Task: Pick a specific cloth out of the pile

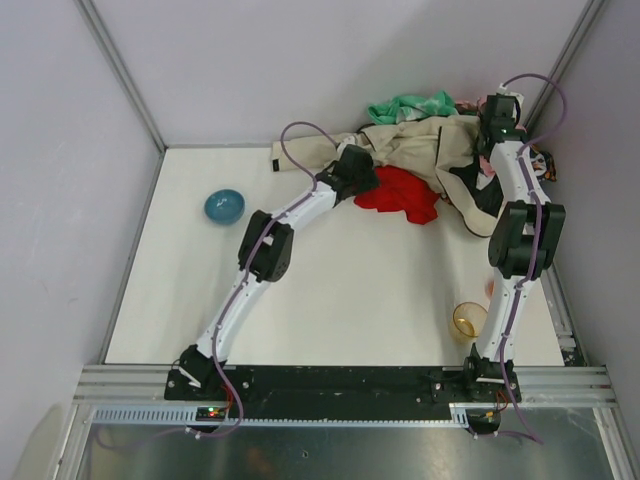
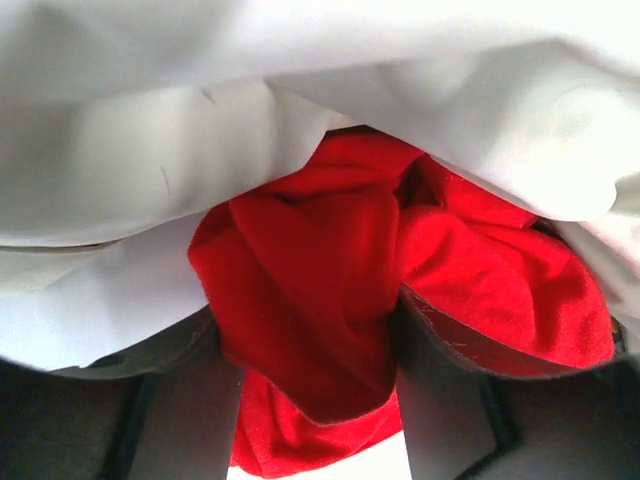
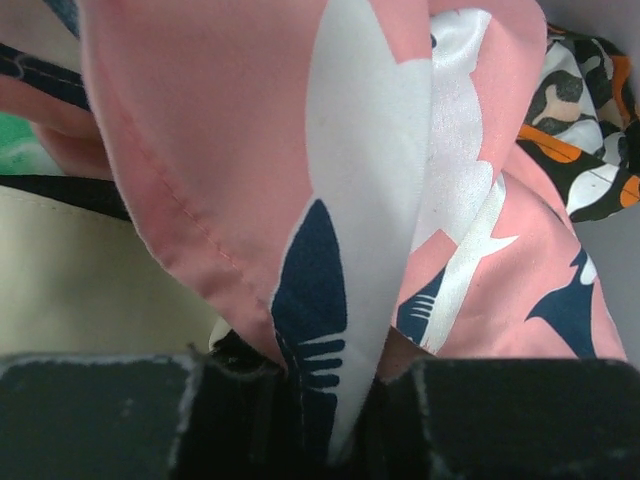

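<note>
Top view: heap of mixed garments, the pile, sits at far-right corner of white table, against back wall.

Plain bright red cloth, soft fabric, no pattern, lies at near-left edge of pile. Part is out on bare table, far edge tucked under a beige garment.

L arm reaches fwd-right. Left gripper is at left end of red cloth, touching it. L wrist view: red cloth is bunched betw the two dark fingers, folds filling the gap. Left gripper is clamped on the fabric. Pale beige garment drapes over top of the red, covering its upper edge.

R arm is stretched to far-right of pile, right gripper over the heap.

R wrist view: pink cloth with navy-and-white print hangs as a fold down betw the fingers. Gap is narrow, so right gripper is closed on pink cloth.

- Beige fabric is at left
- Sliver of green-white mottled cloth is at far left
- Orange-black-white patterned fabric is at upper right

Green-white mottled cloth tops the back of pile in top view.

Round blue bowl sits on table, well left of pile. Small amber translucent cup is near R arm base.
</note>
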{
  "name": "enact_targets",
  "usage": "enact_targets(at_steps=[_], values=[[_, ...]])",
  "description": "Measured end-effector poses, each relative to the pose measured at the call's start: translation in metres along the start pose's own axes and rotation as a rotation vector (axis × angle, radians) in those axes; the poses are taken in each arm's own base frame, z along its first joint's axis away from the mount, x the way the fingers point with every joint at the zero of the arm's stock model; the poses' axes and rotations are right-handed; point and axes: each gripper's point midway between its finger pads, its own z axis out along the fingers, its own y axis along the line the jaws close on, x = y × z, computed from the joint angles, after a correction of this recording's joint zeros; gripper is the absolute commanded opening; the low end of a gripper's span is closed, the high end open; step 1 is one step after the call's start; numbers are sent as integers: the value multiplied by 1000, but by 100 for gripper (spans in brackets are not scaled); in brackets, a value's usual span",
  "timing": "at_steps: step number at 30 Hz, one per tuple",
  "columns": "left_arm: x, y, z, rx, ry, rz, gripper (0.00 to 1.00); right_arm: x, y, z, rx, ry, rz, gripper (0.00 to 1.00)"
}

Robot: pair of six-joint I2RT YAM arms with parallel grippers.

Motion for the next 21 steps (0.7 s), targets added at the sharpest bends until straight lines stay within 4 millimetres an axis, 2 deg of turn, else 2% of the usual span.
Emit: enact_targets(at_steps=[3,4,8,10,11,13,14,17,18,21], values=[[4,-2,0,-1,7,-11,12,5,2,2,-7,12,10,22],[6,-3,0,1,7,-5,6,6,2,2,-8,14,12,23],[11,-2,-13,-13,22,39,1,9,2,2,-11,24,24,33],[11,-1,-31,-30,35,69,1,11,4,2,-20,33,25,48],[9,0,-45,-38,41,88,1,14,5,2,-25,40,23,65],[7,0,-84,-50,59,124,1,20,8,1,-34,55,8,88],[4,-1,-107,-49,61,138,1,25,9,0,-33,70,-12,94],[-12,-6,-202,-15,28,175,1,32,11,-8,-20,93,-54,99],[-19,-8,-227,2,3,182,1,32,14,-13,-19,93,-70,99],[-33,-3,-317,61,-98,196,1,27,25,-41,-22,70,-112,99]])
